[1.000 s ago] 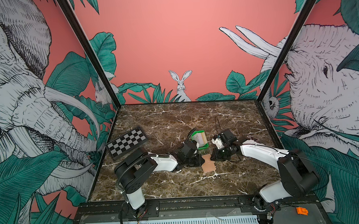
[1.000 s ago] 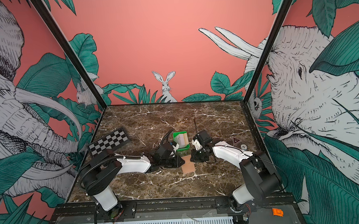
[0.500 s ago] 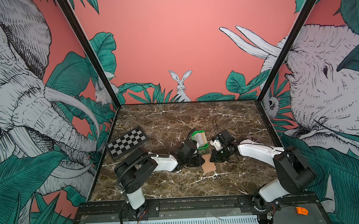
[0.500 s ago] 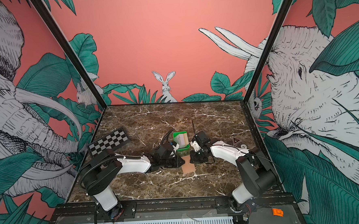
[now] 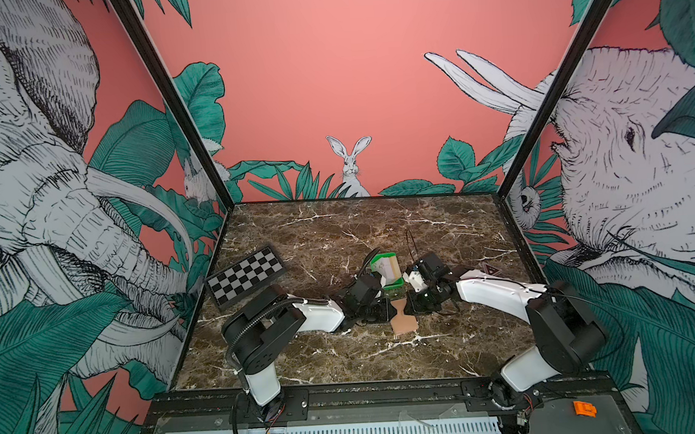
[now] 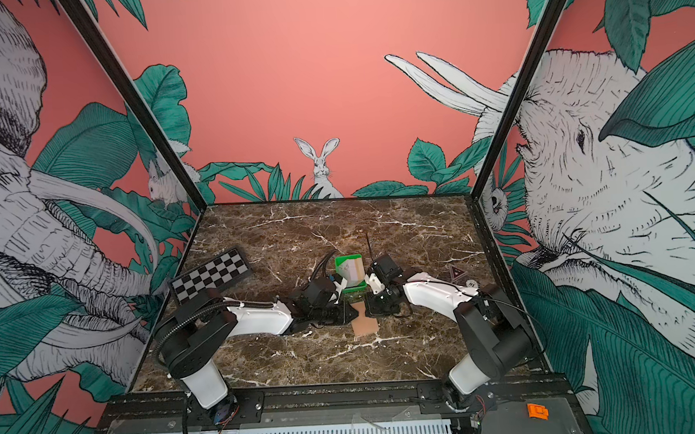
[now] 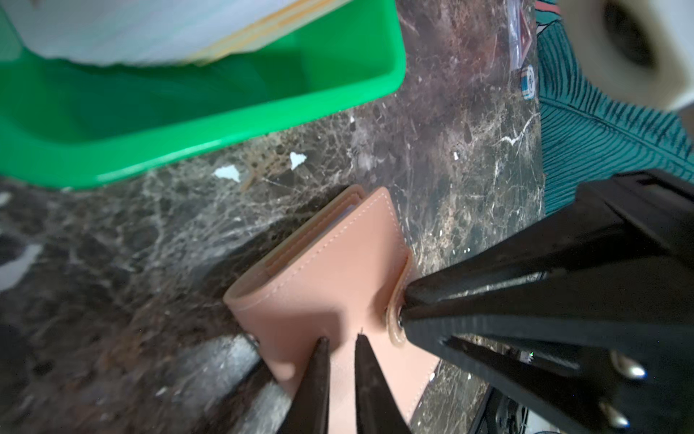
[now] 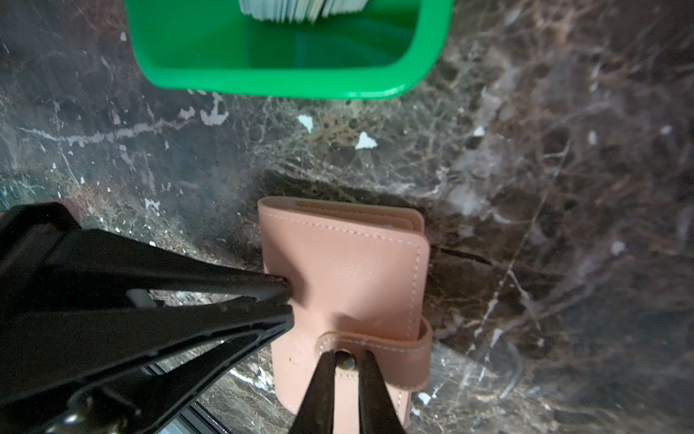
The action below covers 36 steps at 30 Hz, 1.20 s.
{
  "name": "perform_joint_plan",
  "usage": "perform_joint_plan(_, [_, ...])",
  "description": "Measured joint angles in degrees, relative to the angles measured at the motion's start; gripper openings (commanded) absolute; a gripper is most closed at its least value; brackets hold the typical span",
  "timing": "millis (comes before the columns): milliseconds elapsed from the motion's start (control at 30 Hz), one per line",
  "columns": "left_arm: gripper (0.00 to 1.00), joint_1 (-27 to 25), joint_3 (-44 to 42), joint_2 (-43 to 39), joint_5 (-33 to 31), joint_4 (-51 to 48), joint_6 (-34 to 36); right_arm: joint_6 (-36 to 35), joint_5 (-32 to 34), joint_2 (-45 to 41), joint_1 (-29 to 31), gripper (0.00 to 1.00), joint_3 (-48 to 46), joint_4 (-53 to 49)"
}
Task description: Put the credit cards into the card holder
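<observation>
Our left gripper [image 8: 287, 297] pinches the card holder [image 8: 349, 263] narrowly at its spine, steadying it; our right gripper [image 8: 343, 357] seemingly nips the snap strap [image 8: 394, 347] to unfasten it.

A: Both top views are bright and even, lit from above. Soft shadows lie under the arms on the marble table [image 5: 345, 361]. The corner posts bow out, wide lens.
B: Wrists?
A: Dimmer. The green tray [image 7: 210, 124] and credit cards [image 7: 150, 30] are slightly blurred up close, with a glare streak on the rim. The card holder [image 8: 349, 263] is fairly sharp and casts a dark shadow beside it.
B: Motion blur?
A: Possibly, or just focus. Can't tell.
</observation>
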Motion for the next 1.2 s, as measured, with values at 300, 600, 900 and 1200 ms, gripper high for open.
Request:
perform_joint_plan(300, [0.16, 0.0, 0.0, 0.1, 0.0, 0.3, 0.0, -0.1, 1.0, 0.0, 0.7, 0.13, 0.0, -0.5])
perform_joint_plan(600, [0.16, 0.0, 0.0, 0.3, 0.2, 0.7, 0.0, -0.7, 2.1, 1.2, 1.2, 0.13, 1.6, -2.1])
perform_joint_plan(900, [0.16, 0.0, 0.0, 0.3, 0.2, 0.7, -0.1, -1.1, 4.0, 1.9, 2.3, 0.12, 3.0, -3.9])
perform_joint_plan(1200, [0.16, 0.0, 0.0, 0.4, 0.2, 0.8, -0.2, -1.3, 5.4, 3.5, 3.1, 0.11, 4.9, -5.7])
